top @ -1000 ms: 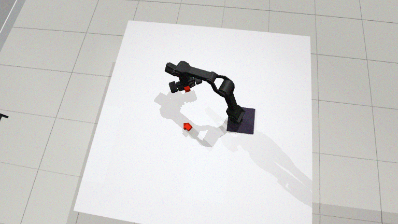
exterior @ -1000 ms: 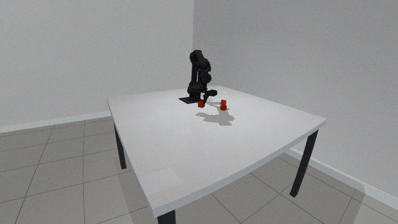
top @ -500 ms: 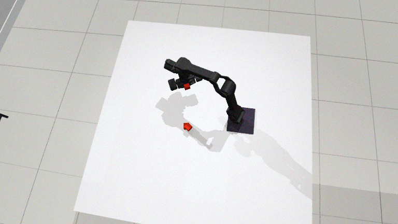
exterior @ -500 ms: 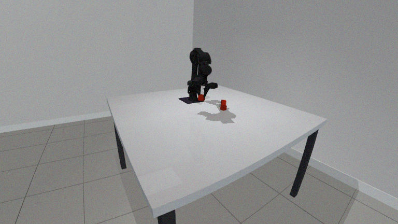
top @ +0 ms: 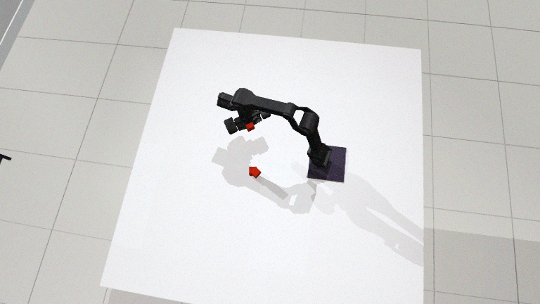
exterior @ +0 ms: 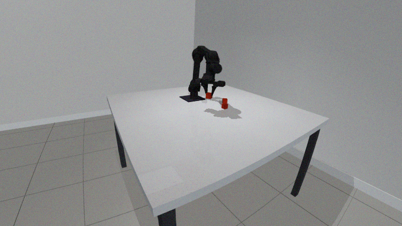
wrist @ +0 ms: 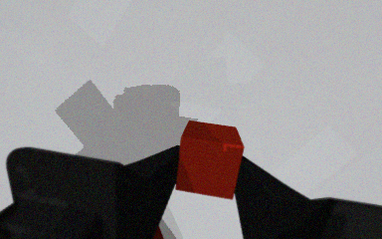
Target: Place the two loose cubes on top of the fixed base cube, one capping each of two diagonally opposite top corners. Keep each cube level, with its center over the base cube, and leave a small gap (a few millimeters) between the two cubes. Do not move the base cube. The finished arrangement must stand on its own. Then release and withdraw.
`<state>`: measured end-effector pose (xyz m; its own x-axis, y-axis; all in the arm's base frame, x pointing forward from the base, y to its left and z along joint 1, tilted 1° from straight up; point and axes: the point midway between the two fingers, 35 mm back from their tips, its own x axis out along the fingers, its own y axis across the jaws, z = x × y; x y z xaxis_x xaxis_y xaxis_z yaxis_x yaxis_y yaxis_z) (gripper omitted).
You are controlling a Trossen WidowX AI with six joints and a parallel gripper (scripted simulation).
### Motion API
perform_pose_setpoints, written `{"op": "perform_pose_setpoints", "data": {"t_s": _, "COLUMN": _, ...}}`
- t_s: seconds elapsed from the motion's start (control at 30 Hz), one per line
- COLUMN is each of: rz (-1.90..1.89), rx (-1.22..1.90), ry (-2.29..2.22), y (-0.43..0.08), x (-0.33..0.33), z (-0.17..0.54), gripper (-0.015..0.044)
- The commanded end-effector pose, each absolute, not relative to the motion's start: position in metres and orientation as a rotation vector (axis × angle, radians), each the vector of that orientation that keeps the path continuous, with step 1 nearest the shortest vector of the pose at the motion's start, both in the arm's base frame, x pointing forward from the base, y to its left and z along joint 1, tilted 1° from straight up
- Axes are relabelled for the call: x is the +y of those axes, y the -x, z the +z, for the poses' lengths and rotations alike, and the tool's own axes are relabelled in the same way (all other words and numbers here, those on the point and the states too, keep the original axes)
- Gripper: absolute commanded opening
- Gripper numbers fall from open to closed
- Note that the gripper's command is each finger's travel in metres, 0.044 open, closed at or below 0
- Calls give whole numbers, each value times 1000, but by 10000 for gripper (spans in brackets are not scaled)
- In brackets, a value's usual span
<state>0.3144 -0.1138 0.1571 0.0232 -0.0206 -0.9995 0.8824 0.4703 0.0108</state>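
My gripper (top: 249, 125) (exterior: 208, 94) (wrist: 208, 156) is shut on a loose red cube (top: 249, 127) (exterior: 208, 95) (wrist: 206, 169), one finger on each side. The held cube is off the table, and looks roughly level in the exterior view. The other loose red cube (top: 255, 172) (exterior: 224, 101) sits on top of the red base cube (exterior: 224, 105), apart from the gripper. In the top view the two overlap, so the upper cube's exact offset is too small to tell. In the wrist view only a red sliver (wrist: 158, 233) shows beyond the left finger.
The white table (top: 199, 61) (exterior: 207, 152) bears the arm's dark mounting plate (top: 338, 163) (exterior: 185, 97), right of the cubes in the top view. The arm's shadow falls across the table around the stacked cubes. Grey walls stand behind the table in the exterior view.
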Motion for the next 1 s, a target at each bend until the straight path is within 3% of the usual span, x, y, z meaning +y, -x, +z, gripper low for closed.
{"op": "perform_pose_setpoints", "data": {"t_s": 0.0, "rz": -826, "rx": 1376, "ry": -815, "y": -317, "x": -102, "z": 156, "gripper": 105}}
{"op": "perform_pose_setpoints", "data": {"t_s": 0.97, "rz": -666, "rx": 1437, "ry": -665, "y": -323, "x": -10, "z": 148, "gripper": 105}}
